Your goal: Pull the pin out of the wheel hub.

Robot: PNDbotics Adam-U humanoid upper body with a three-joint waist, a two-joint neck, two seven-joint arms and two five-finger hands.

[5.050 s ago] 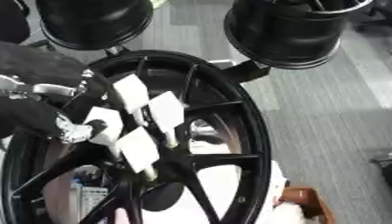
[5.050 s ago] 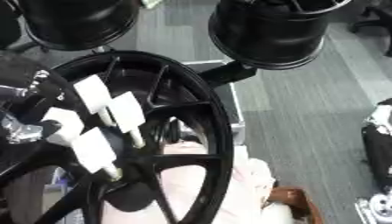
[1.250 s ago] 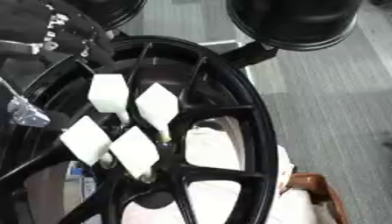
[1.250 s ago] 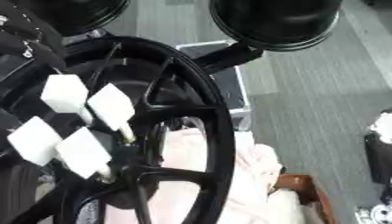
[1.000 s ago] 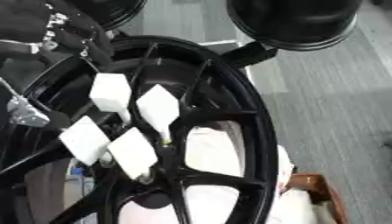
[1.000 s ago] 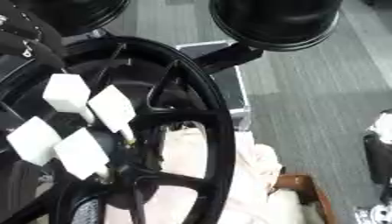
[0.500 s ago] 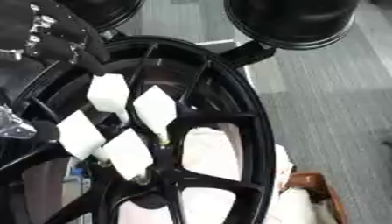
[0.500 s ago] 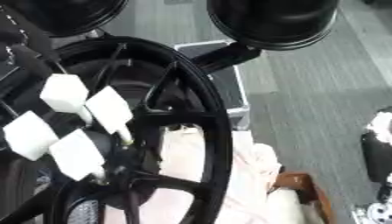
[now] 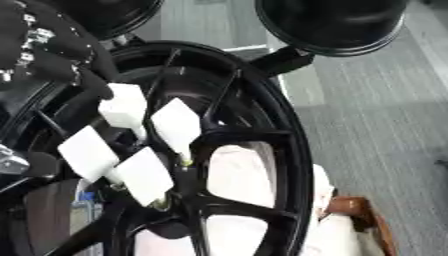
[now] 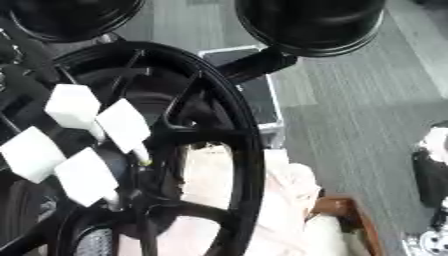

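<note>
A black spoked wheel hub (image 9: 293, 165) fills the left and middle of both views. Several pins with white block heads stick out of its centre: one at the upper left (image 9: 122, 106), one beside it (image 9: 178, 125), and two lower ones (image 9: 86, 153) (image 9: 145, 176). My left hand (image 9: 45, 52), black with pale specks, comes in from the upper left. Its fingers (image 9: 98, 89) reach down to the top edge of the upper-left pin's block but are not closed round it. A dark shape at the right edge (image 10: 433, 167) may be my right hand.
Two more black rims hang above, one at the upper left (image 10: 66, 20) and one at the upper right (image 9: 337, 25). Pale cloth (image 10: 293, 200) and a brown box edge (image 9: 363, 212) lie behind the hub. Grey floor (image 9: 385, 110) spreads to the right.
My left hand has moved up near the upper-left pin. The pins stay in the hub.
</note>
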